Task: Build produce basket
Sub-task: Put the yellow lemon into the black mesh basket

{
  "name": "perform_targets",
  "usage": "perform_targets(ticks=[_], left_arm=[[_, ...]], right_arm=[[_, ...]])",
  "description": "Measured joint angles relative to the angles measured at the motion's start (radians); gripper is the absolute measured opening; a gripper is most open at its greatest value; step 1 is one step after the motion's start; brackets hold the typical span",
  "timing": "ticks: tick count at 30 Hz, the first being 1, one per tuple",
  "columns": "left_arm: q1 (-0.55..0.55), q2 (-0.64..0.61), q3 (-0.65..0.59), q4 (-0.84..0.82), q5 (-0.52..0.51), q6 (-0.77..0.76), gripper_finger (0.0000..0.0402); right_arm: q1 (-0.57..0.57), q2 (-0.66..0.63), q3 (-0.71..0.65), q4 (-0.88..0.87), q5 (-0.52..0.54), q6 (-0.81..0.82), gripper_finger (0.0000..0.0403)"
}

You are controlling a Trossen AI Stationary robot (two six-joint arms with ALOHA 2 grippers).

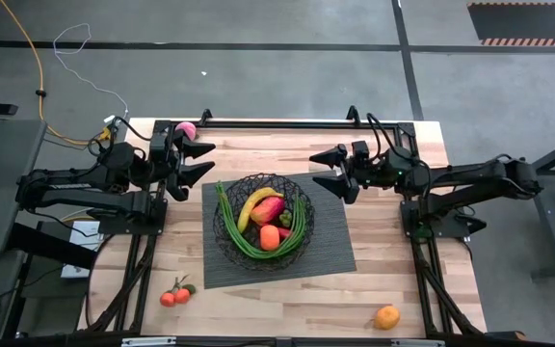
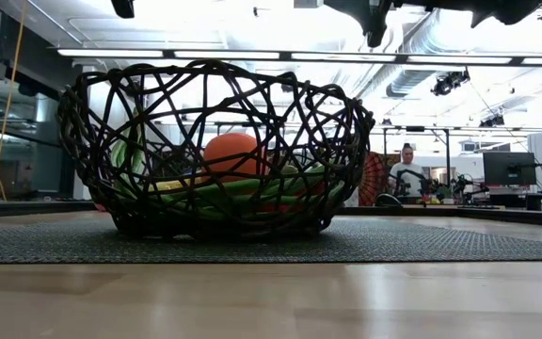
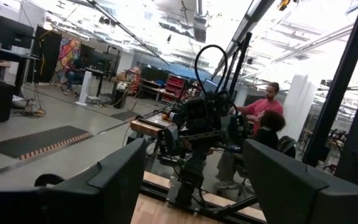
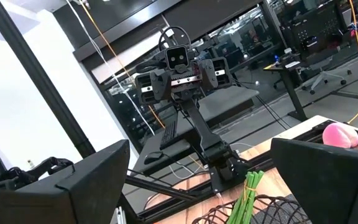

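From above, the basket point(image 1: 263, 220) stands in the middle of the table point(image 1: 393, 280) on a dark ribbed mat point(image 1: 330, 246). Inside it lie a yellow banana point(image 1: 255, 203), a red-orange mango point(image 1: 268, 209), an orange point(image 1: 270, 237) and long green beans point(image 1: 301, 226) that curve along the rim. Three things are not inside: a pink ball point(image 1: 188, 129) at the far edge near the left arm, small tomatoes point(image 1: 175, 295) on the near left of the table, and another orange point(image 1: 386, 316) at the near right. So I judge the task as well advanced but not finished. The left claw point(image 1: 203, 158) and the right claw point(image 1: 318, 170) are both held up on either side of the basket, fingers apart and holding nothing; this looks like a waiting pose between two picks.

In the low view the basket sits flat on the mat and the orange shows through the lattice, with green beans below it. The arms appear only as dark parts at the top. A person stands in the room far behind.

The left wrist view shows that claw's fingers point(image 3: 117, 180) spread, nothing between them, facing the other arm and people beyond.

The right wrist view shows spread fingers point(image 4: 98, 177) too, with the beans point(image 4: 244, 199) and the pink ball point(image 4: 339, 135) below.
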Motion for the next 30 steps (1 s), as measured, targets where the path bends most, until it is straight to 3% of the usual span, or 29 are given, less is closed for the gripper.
perform_targets(ticks=[15, 24, 27, 30], left_arm=[[0.0, 0.0, 0.0, 0.001, 0.002, -0.001, 0.0257], [0.0, 0.0, 0.0, 0.002, 0.003, -0.001, 0.0257], [0.0, 0.0, 0.0, 0.002, 0.003, -0.003, 0.0257], [0.0, 0.0, 0.0, 0.002, 0.003, -0.002, 0.0257]], right_arm=[[0.0, 0.0, 0.0, -0.001, 0.0, 0.005, 0.0369], [0.0, 0.0, 0.0, -0.001, 0.0, 0.116, 0.0369], [-0.001, 0.0, 0.002, -0.023, -0.009, 0.246, 0.0369], [-0.002, -0.011, 0.002, -0.134, -0.12, 0.407, 0.0369]])
